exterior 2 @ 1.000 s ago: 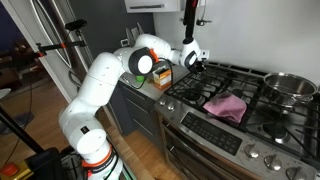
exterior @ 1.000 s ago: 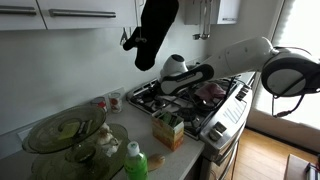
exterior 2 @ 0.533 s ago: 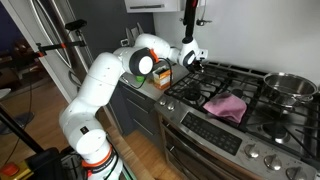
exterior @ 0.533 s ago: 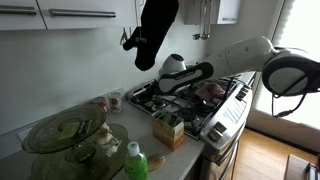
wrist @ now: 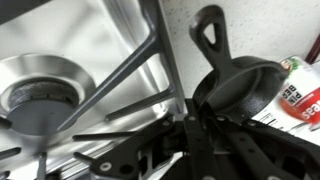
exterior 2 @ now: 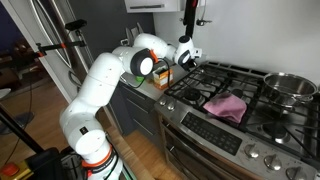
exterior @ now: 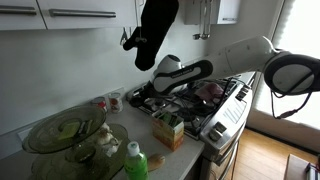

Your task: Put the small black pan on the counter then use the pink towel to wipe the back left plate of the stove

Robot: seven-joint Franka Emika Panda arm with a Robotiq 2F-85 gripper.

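In the wrist view my gripper (wrist: pixel 194 122) is shut on the rim of the small black pan (wrist: pixel 242 84), whose handle (wrist: pixel 208 30) points away from the wall. The pan hangs over the stove's left edge, next to a printed can (wrist: pixel 300 92). The back left plate (wrist: pixel 120 85) with its round burner (wrist: pixel 35 97) lies just beside my fingers. In both exterior views the gripper (exterior 2: pixel 184 58) (exterior: pixel 152 90) is at the stove's (exterior 2: pixel 200 118) back left corner. The pink towel (exterior 2: pixel 227 105) (exterior: pixel 208 92) lies crumpled on the front middle grate.
A shiny steel pot (exterior 2: pixel 290 88) stands on the far right burner. On the counter (exterior: pixel 135 128) beside the stove are a carton (exterior: pixel 168 130), glass bowls (exterior: pixel 65 133) and a green bottle (exterior: pixel 136 160). A dark oven mitt (exterior: pixel 155 30) hangs above the stove.
The gripper has moved a little way from the back left burner toward the counter, with the pan in it. The towel and pot have not moved.
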